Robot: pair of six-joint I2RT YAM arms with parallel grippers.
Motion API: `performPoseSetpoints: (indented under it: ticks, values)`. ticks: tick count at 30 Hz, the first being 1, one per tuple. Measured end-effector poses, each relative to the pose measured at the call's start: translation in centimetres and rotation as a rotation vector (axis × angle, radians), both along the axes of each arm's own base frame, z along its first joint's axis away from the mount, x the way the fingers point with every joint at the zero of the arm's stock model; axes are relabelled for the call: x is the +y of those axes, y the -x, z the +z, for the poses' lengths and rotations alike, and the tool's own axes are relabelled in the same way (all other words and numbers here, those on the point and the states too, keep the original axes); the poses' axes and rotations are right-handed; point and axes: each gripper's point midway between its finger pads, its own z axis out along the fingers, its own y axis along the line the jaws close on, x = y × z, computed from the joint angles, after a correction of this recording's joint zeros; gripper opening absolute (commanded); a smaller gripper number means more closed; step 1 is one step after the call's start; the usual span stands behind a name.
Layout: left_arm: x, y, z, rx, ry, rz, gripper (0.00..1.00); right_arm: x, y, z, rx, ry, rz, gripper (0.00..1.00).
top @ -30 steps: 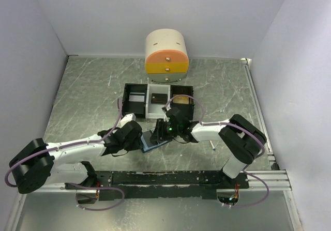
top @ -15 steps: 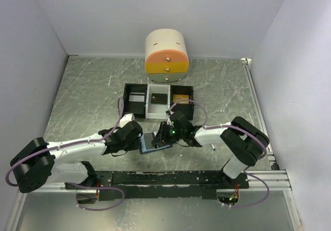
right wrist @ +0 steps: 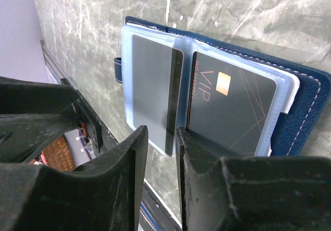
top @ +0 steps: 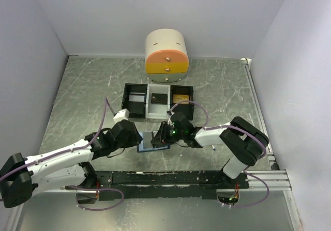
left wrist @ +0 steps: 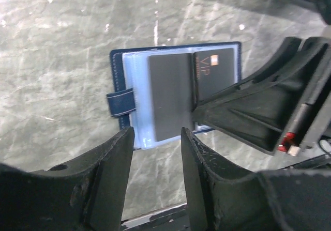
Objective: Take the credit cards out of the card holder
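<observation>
The card holder (top: 151,143) lies open and flat on the table, light blue inside (left wrist: 135,86) with a navy edge (right wrist: 310,102) and a clasp tab (left wrist: 120,103). Two dark credit cards sit in its sleeves: a plain one with a black stripe (right wrist: 152,91) (left wrist: 168,94) and one marked VIP with a gold chip (right wrist: 232,112) (left wrist: 217,71). My right gripper (right wrist: 159,138) (top: 164,134) is over the fold with its jaws narrowly open. The plain card's protruding lower corner lies in the gap. My left gripper (left wrist: 156,135) (top: 134,137) stands open and empty just off the clasp side.
A black-and-white three-compartment tray (top: 135,92) stands behind the wallet, with a tan-gold card (top: 180,97) in its right compartment and a dark item (top: 159,98) in the middle one. A cream and orange drawer cabinet (top: 166,50) stands farther back. A white syringe (top: 213,148) lies right.
The right gripper stayed over the wallet and its jaws narrowed. The wallet went from tilted to flat. The left gripper let go, opened wider and rose.
</observation>
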Motion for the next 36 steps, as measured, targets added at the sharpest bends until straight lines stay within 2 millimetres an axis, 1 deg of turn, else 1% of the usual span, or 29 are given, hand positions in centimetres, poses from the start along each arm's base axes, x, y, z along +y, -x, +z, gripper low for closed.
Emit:
performPoseSetpoints:
  ticks: [2,4,6,9,11,13,17,19,24,28,31,36]
  values:
    - [-0.5,-0.2,0.7,-0.027,0.037,-0.011,0.54,0.0,0.1,-0.1,0.006,-0.004,-0.005,0.28]
    - [-0.9,-0.2,0.7,-0.027,0.047,-0.026,0.54,0.0,0.1,0.0,0.008,-0.008,-0.009,0.28]
    - [-1.2,-0.2,-0.1,-0.008,0.026,-0.039,0.53,0.1,0.0,0.1,0.006,-0.015,-0.011,0.28]
    - [-1.2,0.1,-2.1,0.046,-0.036,-0.054,0.5,0.2,-0.1,0.2,0.006,-0.021,-0.014,0.27]
    - [-1.2,0.2,-3.1,0.077,-0.073,-0.06,0.5,0.2,-0.1,0.3,0.008,-0.024,-0.018,0.27]
    - [-1.3,0.2,-3.4,0.09,-0.088,-0.067,0.51,0.3,-0.2,0.3,0.009,-0.028,-0.019,0.28]
    - [-1.6,0.3,-3.2,0.086,-0.079,-0.075,0.53,0.3,-0.2,0.4,0.004,-0.027,-0.022,0.32]
    - [-1.7,0.2,-2.8,0.075,-0.066,-0.076,0.53,0.1,-0.3,0.6,-0.009,-0.022,-0.022,0.33]
    - [-2.1,-0.1,-1.1,0.033,-0.014,-0.076,0.54,0.0,-0.8,1.6,-0.056,-0.008,-0.017,0.34]
    - [-2.1,-0.1,-1.1,0.031,-0.011,-0.076,0.53,0.2,-1.1,1.7,-0.071,-0.006,-0.009,0.34]
    - [-1.9,0.0,-2.1,0.055,-0.042,-0.076,0.52,0.2,-1.0,1.0,-0.058,0.006,-0.006,0.34]
    - [-1.3,0.4,-4.4,0.112,-0.124,-0.082,0.46,0.0,-0.8,0.1,-0.036,0.025,-0.005,0.34]
